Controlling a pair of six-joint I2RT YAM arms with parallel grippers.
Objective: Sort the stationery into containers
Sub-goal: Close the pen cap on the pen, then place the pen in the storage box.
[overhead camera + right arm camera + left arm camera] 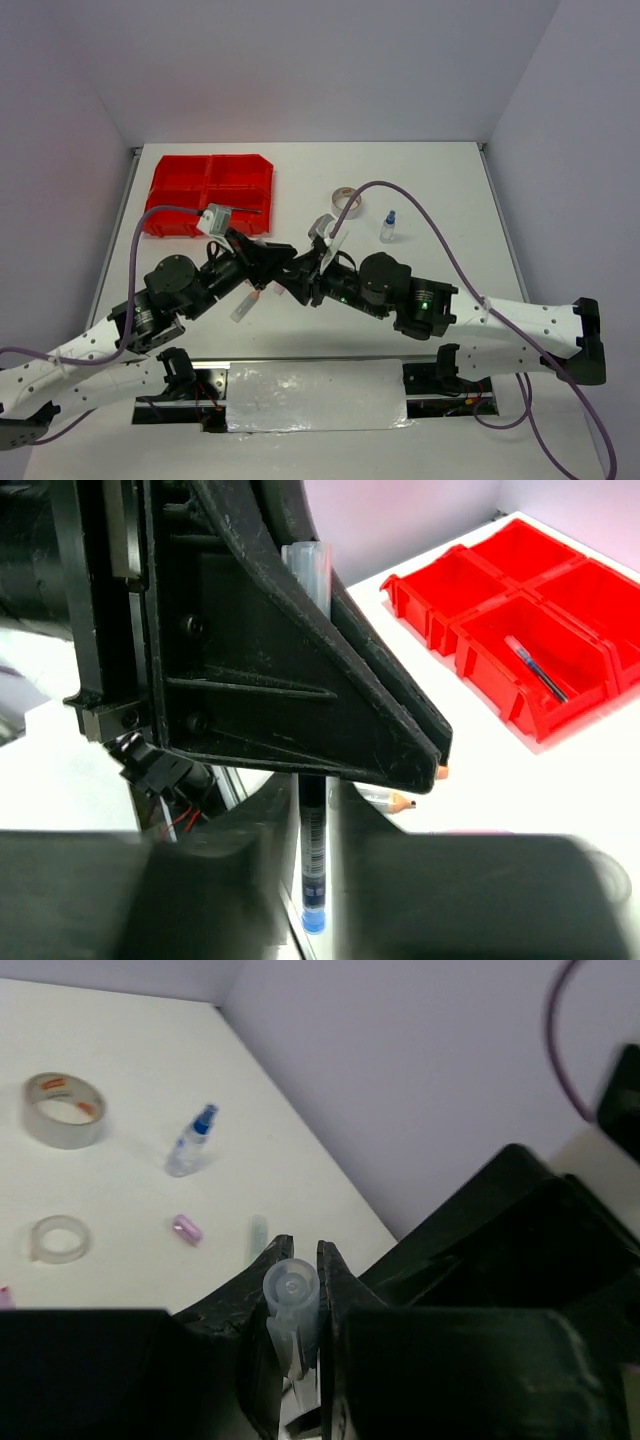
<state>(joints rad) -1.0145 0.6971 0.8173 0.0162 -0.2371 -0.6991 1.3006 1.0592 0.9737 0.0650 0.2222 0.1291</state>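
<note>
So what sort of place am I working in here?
Most likely a robot test cell in a lab, not a real office: a bare white table boxed in by plain walls, purple cables trailing off the arms, and one red tray for sorting.

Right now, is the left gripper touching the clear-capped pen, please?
Touching. The left wrist view shows the left gripper clamped on the clear-capped pen.
</note>
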